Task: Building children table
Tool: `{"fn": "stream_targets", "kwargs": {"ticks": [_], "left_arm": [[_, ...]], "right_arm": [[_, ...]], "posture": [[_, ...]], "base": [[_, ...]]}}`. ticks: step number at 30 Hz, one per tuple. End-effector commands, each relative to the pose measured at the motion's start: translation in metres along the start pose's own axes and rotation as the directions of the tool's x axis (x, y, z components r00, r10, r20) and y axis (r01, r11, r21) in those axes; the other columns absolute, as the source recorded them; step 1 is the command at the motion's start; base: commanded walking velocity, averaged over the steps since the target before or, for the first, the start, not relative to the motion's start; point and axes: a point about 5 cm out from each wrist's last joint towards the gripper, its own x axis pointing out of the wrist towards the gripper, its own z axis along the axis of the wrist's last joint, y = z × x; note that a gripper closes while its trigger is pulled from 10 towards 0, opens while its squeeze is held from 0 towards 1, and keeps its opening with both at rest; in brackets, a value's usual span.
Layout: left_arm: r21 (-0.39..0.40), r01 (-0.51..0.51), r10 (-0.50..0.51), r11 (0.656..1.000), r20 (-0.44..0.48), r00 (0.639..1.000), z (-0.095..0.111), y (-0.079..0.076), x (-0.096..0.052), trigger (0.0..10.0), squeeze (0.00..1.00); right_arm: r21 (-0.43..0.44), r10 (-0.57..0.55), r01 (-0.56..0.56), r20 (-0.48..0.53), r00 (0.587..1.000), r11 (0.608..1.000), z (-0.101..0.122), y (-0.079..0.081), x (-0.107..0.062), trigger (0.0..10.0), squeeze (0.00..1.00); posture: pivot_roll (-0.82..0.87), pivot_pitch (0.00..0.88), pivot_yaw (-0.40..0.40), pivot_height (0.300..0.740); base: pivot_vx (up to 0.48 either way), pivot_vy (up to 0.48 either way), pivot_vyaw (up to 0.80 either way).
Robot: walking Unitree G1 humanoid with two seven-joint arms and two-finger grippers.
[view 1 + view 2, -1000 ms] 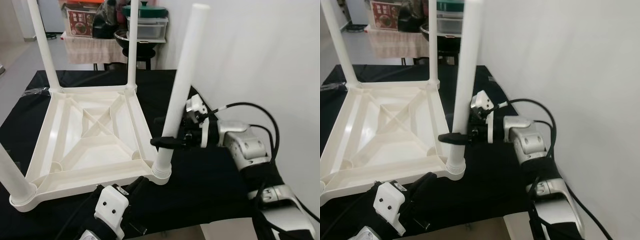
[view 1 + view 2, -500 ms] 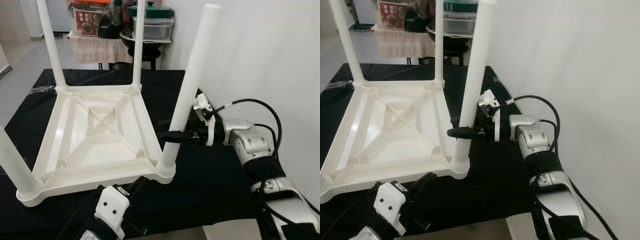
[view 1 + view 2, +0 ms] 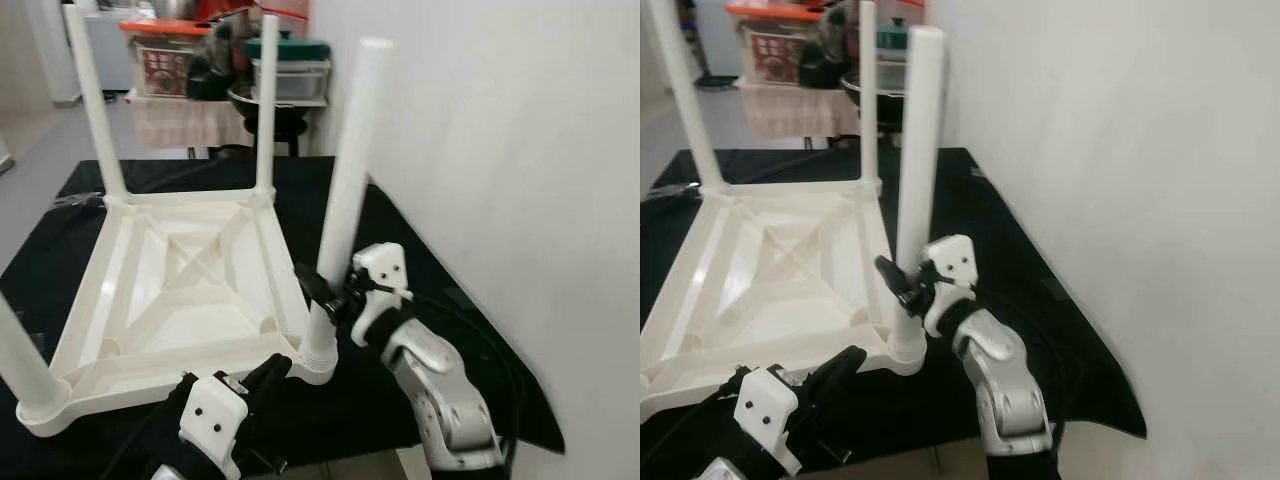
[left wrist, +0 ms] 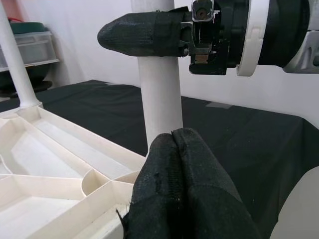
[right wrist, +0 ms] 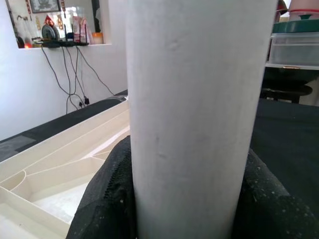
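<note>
A white plastic children's table point(image 3: 185, 300) lies upside down on a black cloth. Its legs point up from the corners. My right gripper point(image 3: 322, 292) is shut on the near right leg point(image 3: 345, 190), low down, just above its socket. In the right wrist view that leg point(image 5: 199, 99) sits between the black pads point(image 5: 104, 199). My left gripper point(image 3: 266, 373) is shut and holds nothing. It hovers low in front of the same corner, and its fingertips point(image 4: 174, 142) point at the leg's base point(image 4: 159, 104).
The black cloth point(image 3: 420, 270) ends close to me and at the right. A white wall point(image 3: 520, 150) runs along the right side. Behind the table stands a rack with pots and boxes point(image 3: 290, 75). The far legs point(image 3: 90, 110) rise tall.
The camera has shifted. My right arm has swung round from the right side to the near side, still gripping the leg, which now stands more upright. The left gripper stays low and shut.
</note>
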Motion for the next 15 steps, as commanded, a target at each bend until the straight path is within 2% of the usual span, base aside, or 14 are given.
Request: {"fn": "stream_targets", "kwargs": {"ticks": [1, 4, 5, 6, 8, 9, 11, 13, 14, 15], "left_arm": [[-0.005, 0.004, -0.004, 1.000, -0.015, 1.000, -0.004, -0.001, -0.001, 10.0, 0.00], [-0.001, -0.003, 0.003, 1.000, -0.021, 1.000, -0.006, -0.001, -0.002, 10.0, 0.00], [-0.001, -0.004, 0.004, 1.000, -0.023, 1.000, -0.007, -0.001, -0.003, 10.0, 0.00], [-0.001, -0.003, 0.003, 1.000, -0.027, 1.000, -0.008, 0.000, -0.003, 10.0, 0.00], [-0.002, -0.001, 0.001, 1.000, -0.031, 1.000, -0.010, 0.000, -0.003, 10.0, 0.00], [-0.003, 0.001, -0.001, 1.000, -0.034, 0.999, -0.011, 0.000, -0.004, 10.0, 0.00], [-0.004, 0.003, -0.003, 1.000, -0.035, 0.999, -0.012, 0.000, -0.004, 10.0, 0.00], [-0.005, 0.007, -0.008, 1.000, -0.042, 0.999, -0.016, 0.001, 0.000, 10.0, 0.00], [-0.005, 0.007, -0.008, 1.000, -0.042, 0.999, -0.016, 0.001, 0.000, 10.0, 0.00], [-0.004, 0.008, -0.008, 1.000, -0.043, 0.999, -0.016, 0.002, 0.002, 10.0, 0.00]], "right_arm": [[0.033, -0.001, 0.007, -0.168, 0.986, 0.999, -0.033, 0.004, -0.004, 0.0, 0.00], [0.030, -0.035, 0.042, -0.209, 0.977, 0.999, -0.038, 0.008, -0.008, 0.0, 0.00], [0.026, -0.056, 0.064, -0.216, 0.975, 0.998, -0.038, 0.010, -0.010, 2.9, 0.00], [0.051, -0.009, 0.021, -0.223, 0.975, 0.999, -0.039, 0.012, -0.010, 10.0, 0.80], [0.078, 0.048, -0.031, -0.232, 0.972, 0.996, -0.038, 0.015, -0.011, 10.0, 0.80], [0.094, 0.075, -0.055, -0.216, 0.974, 0.994, -0.036, 0.015, -0.009, 10.0, 1.00], [0.100, 0.085, -0.065, -0.203, 0.975, 0.993, -0.034, 0.014, -0.008, 10.0, 1.00], [0.041, 0.218, -0.215, -0.143, 0.965, 0.976, -0.019, -0.014, 0.002, 10.0, 1.00], [0.041, 0.218, -0.215, -0.143, 0.965, 0.976, -0.019, -0.014, 0.002, 10.0, 1.00], [0.002, 0.287, -0.289, -0.128, 0.949, 0.957, -0.009, -0.028, 0.005, 10.0, 1.00]], "posture": [[0.03, 0.021, -0.097, 0.740], [0.03, 0.009, -0.095, 0.740], [0.03, 0.000, -0.093, 0.740], [0.02, 0.000, -0.088, 0.740], [0.02, 0.000, -0.088, 0.740], [0.02, 0.000, -0.084, 0.740], [0.02, 0.000, -0.084, 0.740], [0.02, 0.000, -0.080, 0.740], [0.02, 0.000, -0.080, 0.740], [0.02, 0.000, -0.081, 0.740]], "base": [[0.000, 0.000, 0.00], [0.000, 0.000, 0.00], [0.000, 0.000, 0.00], [0.000, 0.000, 0.00], [0.000, 0.000, 0.00], [0.000, 0.000, 0.00], [0.000, 0.000, 0.00], [0.000, 0.000, 0.00], [0.000, 0.000, 0.00], [0.000, 0.000, 0.00]]}}
